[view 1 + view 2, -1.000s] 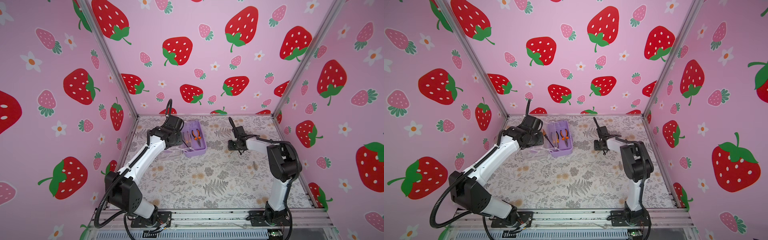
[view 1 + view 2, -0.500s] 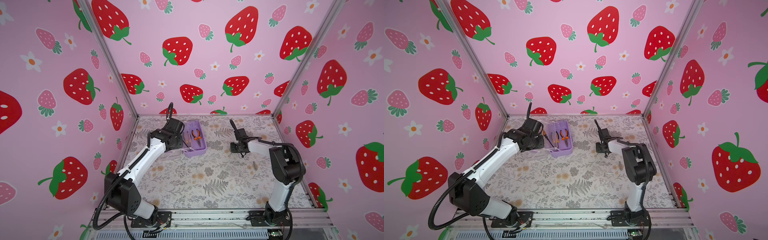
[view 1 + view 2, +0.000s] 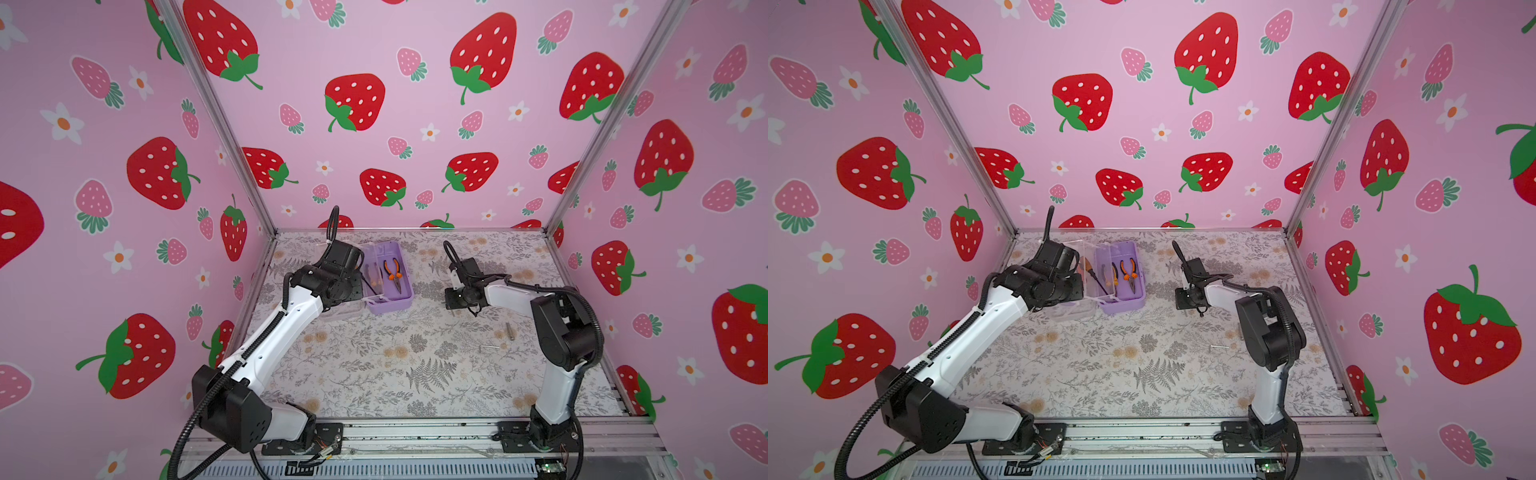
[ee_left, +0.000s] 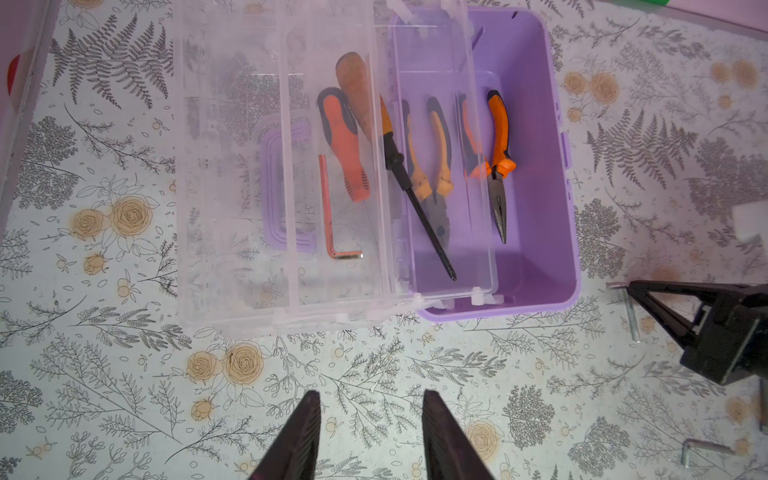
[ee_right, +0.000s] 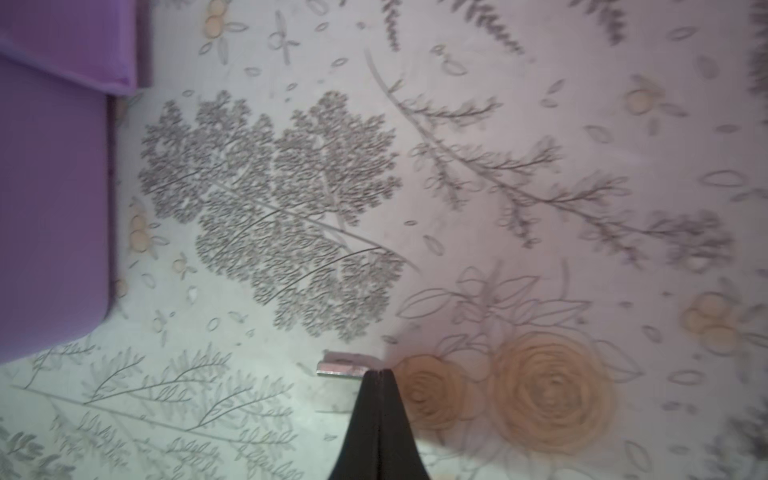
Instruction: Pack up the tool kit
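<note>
Silver hex key (image 5: 338, 368), lower ctr of frame: right end effector (image 5: 380, 374) just pinched together at its tip, grip unclear; left end effector (image 4: 370, 401) apart, empty; tool kit (image 4: 557, 187) open.

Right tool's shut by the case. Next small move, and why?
Probably lift the right tool a little, straight up. Its jaws are shut at the end of a small hex key on the mat, seemingly pinching it; the open case sits alongside. A short lift would show whether the grip holds.
</note>
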Controlling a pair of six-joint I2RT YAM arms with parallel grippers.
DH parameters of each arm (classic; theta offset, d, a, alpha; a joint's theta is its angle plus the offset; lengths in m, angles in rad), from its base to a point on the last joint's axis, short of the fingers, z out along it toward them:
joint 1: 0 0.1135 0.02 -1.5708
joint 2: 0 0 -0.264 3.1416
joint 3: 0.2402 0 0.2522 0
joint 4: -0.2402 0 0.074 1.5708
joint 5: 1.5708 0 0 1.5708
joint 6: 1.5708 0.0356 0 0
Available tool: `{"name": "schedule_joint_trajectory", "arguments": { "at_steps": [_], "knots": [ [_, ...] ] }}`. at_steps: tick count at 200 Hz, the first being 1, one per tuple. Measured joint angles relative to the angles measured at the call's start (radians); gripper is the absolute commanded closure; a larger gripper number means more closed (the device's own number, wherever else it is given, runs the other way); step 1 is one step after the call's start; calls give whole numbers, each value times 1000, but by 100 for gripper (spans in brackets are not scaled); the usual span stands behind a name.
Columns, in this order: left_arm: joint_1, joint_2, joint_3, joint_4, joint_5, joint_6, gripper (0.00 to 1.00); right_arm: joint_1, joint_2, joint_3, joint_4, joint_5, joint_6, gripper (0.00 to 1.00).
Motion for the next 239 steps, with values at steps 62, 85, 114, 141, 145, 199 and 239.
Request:
{"name": "schedule_joint_trajectory", "arguments": {
  "at_steps": [62,85,114,141,145,199,239],
  "knots": [
    [0,-45,-65,-17,7,0,56,35,-14,-11,-45,21,-16,67],
    [0,-46,-72,-17,13,0,56,50,-24,-19,-53,32,-17,66],
    [0,-46,-74,-16,18,0,56,100,-25,-21,-58,55,-13,77],
    [0,-46,-78,-15,18,-1,56,172,-23,-21,-74,108,-9,94],
    [0,-46,-80,-15,18,-1,56,182,-23,-20,-75,116,-3,96],
    [0,-71,-97,-14,26,-11,56,301,2,11,-68,182,29,100],
    [-1,-132,-153,-14,51,-30,56,425,38,82,-98,160,48,100]
  ]
}}
